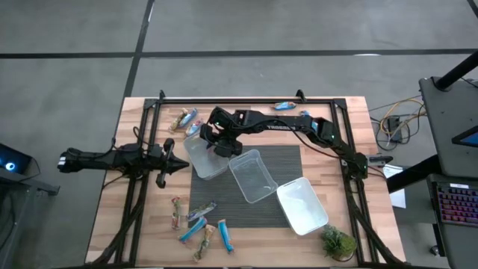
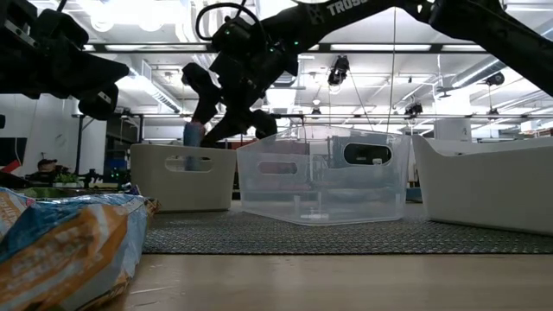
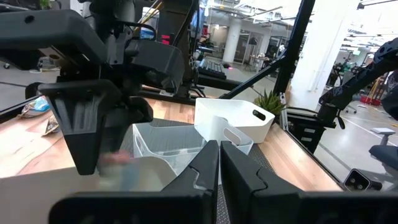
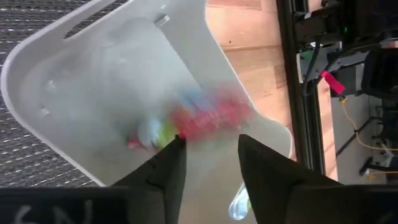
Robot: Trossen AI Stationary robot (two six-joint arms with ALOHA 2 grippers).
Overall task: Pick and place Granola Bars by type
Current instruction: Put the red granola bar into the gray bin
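A: Where's the R tool (image 1: 218, 142) rn?

B: Over the leftmost tub (image 1: 205, 158), the white one nearest the L arm. Fingers apart w/ a clear gap; in the R wrist view a red-green bar (image 4: 205, 119) shows as a blur just past the fingertips, above the tub floor. Can't tell if it's touching the fingers or already loose.

A: L tool?

B: L tool (image 1: 179, 164) is pinched shut, nothing in it, parked just left of that same tub, pointing at it. L wrist view shows the two fingers (image 3: 249, 180) pressed together.

A: Tubs – how many?

B: 3, in a diagonal row on the dark mat (image 1: 282, 161): white one, then a clear tub (image 1: 254, 176) in the middle, then another white tub (image 1: 302, 205) toward the front R. Edges just beside each other, can't tell if touching.

A: Rest of the bars?

B: Front-L of the worktop (image 1: 112, 217), a loose cluster (image 1: 200, 224): blue, silver-grey and tan/red-green wrappers mixed, some overlapping. Back-L corner has a couple more (image 1: 184, 119), tan + blue, next to the frame rail. One blue bar (image 1: 284, 105) sits alone at the back edge, near the R arm's upper link.

A: Low view add anything?

B: One wrapper (image 2: 69, 246) fills the near L corner, blue/orange print, lying on the wood. R tool hangs above the far white tub's rim.

A: Other stuff?

B: Small green plant (image 1: 337, 243) at the front-R corner, beside the third tub.
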